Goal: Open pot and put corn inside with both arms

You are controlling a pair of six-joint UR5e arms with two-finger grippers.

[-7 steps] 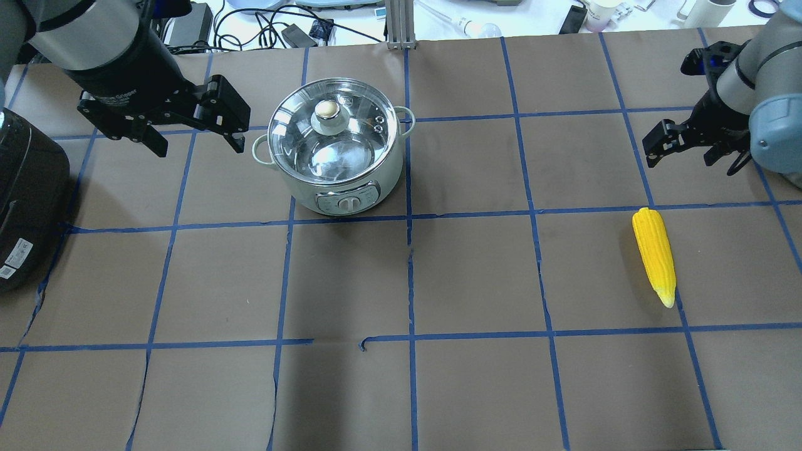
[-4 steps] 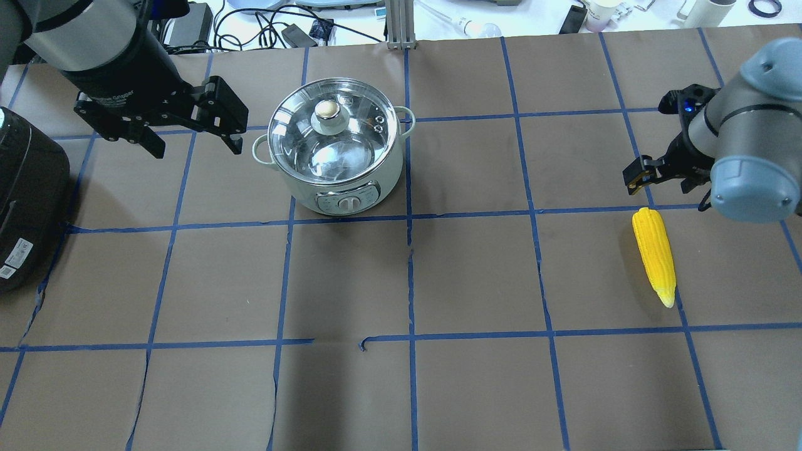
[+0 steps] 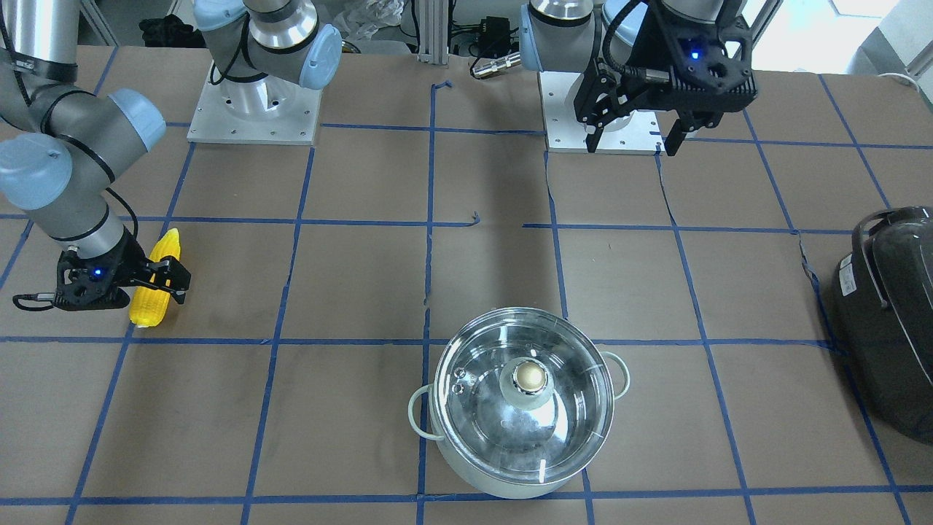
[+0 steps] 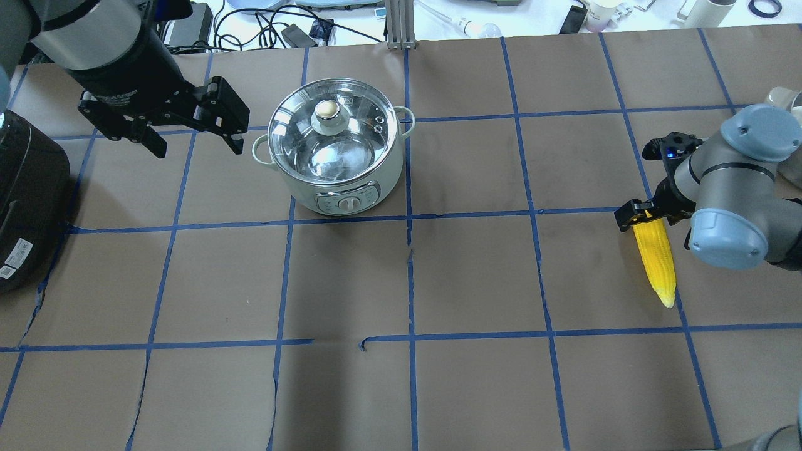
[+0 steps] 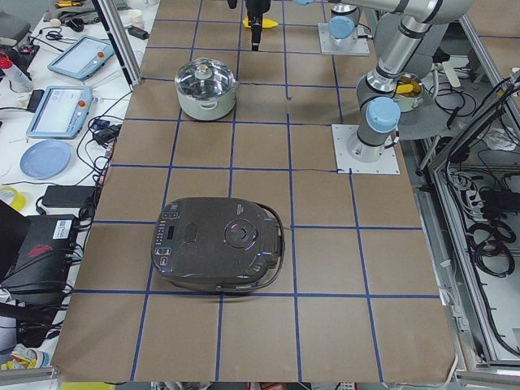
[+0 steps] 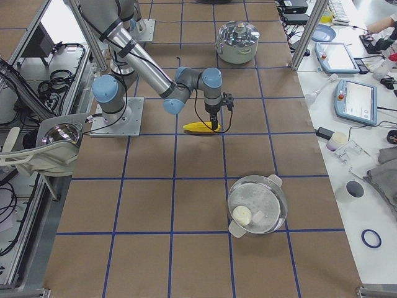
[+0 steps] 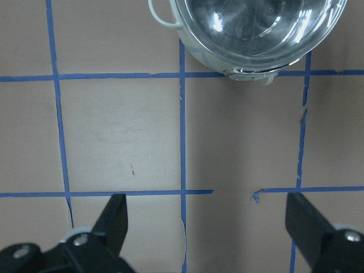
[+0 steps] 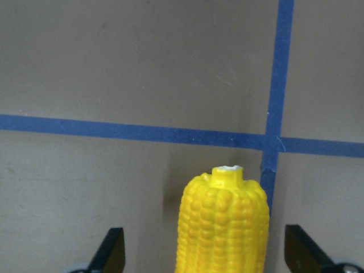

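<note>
The pot stands at the back left of the table with its glass lid and cream knob on; it also shows in the front view. My left gripper is open and empty, hovering high and well short of the pot; the left wrist view shows its fingers wide apart. The corn lies on the right side of the table. My right gripper is open and low over the corn's thick end; in the right wrist view the corn sits between the jaws without touching them.
A big dark grey appliance stands at the left table edge. A second steel pot holding white items stands beyond the corn on the robot's right. Blue tape lines grid the brown table cover.
My right arm has swung down and toward the corn, bringing its open gripper over the corn's thick end. My left gripper has barely moved.
</note>
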